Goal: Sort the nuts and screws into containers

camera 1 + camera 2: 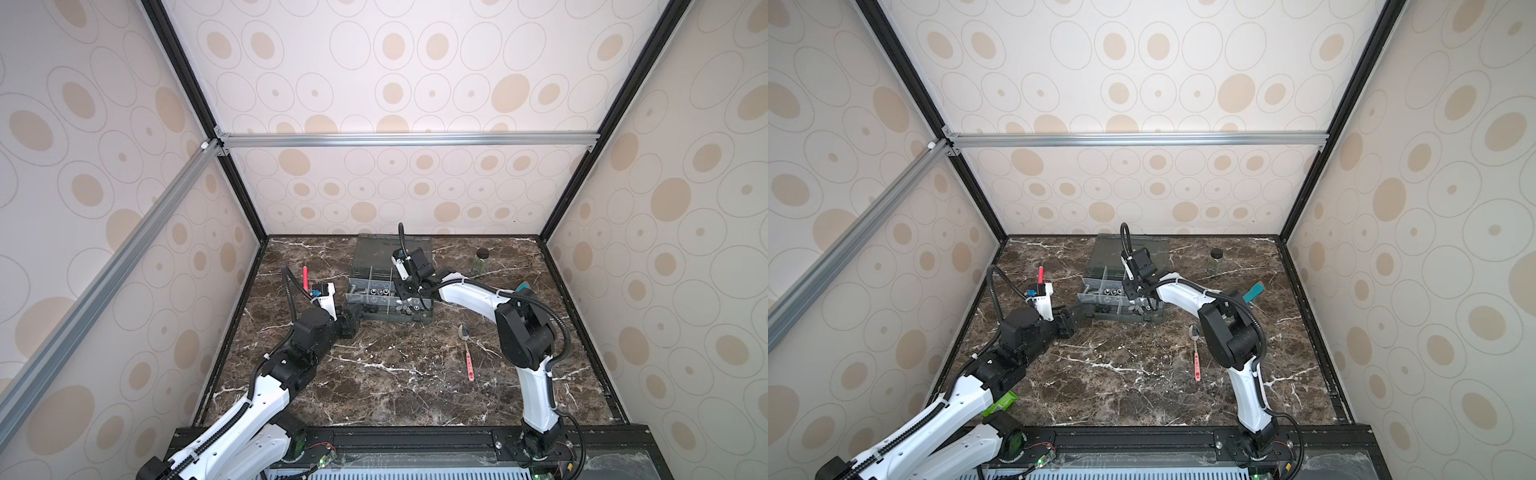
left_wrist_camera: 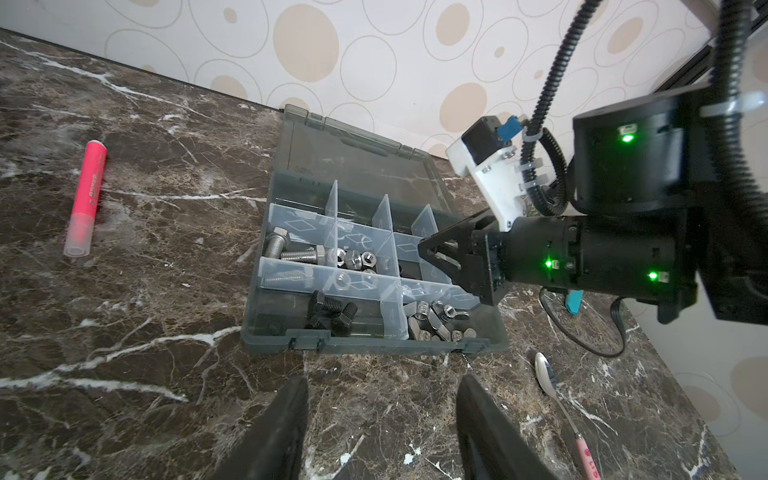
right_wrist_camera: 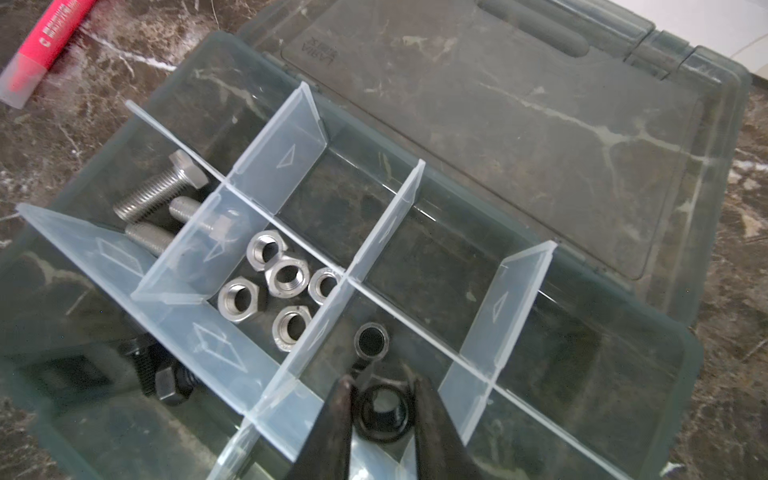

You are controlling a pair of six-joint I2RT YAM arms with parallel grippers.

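Right wrist view shows us the right claw (image 3: 381, 379) narrowly parted around a small black metal hex nut (image 3: 381, 415), grip unclear; we judge it hard, light, slippery, best pinched across opposite flats.

marble table (image 1: 374, 395) | on it: organizer box (image 1: 386, 318), red marker (image 1: 304, 278), spoon (image 1: 468, 361), jar (image 1: 481, 262)

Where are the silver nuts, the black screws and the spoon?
silver nuts (image 3: 271, 278): right wrist view, rim of the middle nut.
black screws (image 2: 331, 305): left wrist view, threaded shaft of one.
spoon (image 1: 464, 331): in a top view, its bowl.
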